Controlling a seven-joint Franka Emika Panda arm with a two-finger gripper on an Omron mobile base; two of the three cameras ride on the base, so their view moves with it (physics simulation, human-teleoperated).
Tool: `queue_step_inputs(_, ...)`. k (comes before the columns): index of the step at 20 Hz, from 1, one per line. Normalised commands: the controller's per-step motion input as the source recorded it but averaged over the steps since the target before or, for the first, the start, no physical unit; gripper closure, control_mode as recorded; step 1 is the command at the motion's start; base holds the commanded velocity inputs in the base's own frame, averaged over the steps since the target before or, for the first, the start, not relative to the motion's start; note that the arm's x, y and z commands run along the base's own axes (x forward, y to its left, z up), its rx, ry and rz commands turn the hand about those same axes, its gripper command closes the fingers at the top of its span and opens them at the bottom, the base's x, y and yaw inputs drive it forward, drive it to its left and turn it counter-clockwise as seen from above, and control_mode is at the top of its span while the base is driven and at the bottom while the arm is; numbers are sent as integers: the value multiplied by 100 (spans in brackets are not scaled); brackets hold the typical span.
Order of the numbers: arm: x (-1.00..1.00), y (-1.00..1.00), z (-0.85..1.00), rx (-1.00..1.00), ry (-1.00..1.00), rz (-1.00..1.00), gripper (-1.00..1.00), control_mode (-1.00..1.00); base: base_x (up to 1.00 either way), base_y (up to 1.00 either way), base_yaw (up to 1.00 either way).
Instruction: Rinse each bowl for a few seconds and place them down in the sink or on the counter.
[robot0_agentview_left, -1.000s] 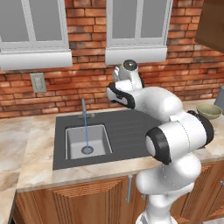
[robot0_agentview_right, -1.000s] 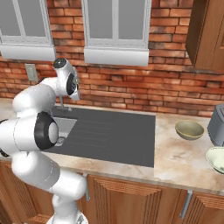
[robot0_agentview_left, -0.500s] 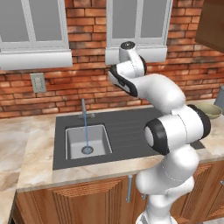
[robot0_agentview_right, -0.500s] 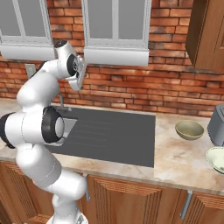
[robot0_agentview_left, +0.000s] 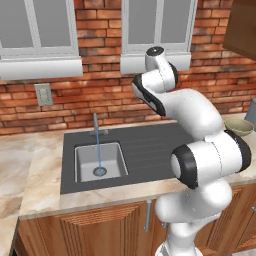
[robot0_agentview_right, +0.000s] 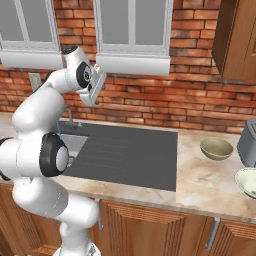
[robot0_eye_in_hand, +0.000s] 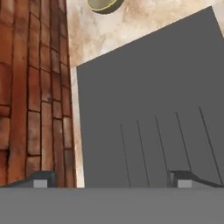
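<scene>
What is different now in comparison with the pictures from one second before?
The arm kept its hand high by the window sill, shifted it slightly to the right and turned it towards the bowls. The gripper took nothing and is open as before. The olive-tan bowl, the paler bowl and the faucet did not move.

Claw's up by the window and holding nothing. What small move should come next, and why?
Probably swing the open claw right and down toward the olive bowl. Both it and the pale bowl sit untouched on the counter, far from the sink.
</scene>
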Motion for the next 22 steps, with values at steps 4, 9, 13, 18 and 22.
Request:
queue_step_inputs(4,-53,-20,-2,1,-6,-12,-100,-100,0,0,0)
queue_step_inputs(9,-38,-23,-3,2,-3,-10,-100,-100,0,0,0)
queue_step_inputs(13,-18,-40,-9,2,0,-8,-100,-100,0,0,0)
queue_step_inputs(18,-7,-45,-7,4,0,-7,-100,-100,0,0,0)
queue_step_inputs(22,-6,-40,-4,4,2,-8,-100,-100,0,0,0)
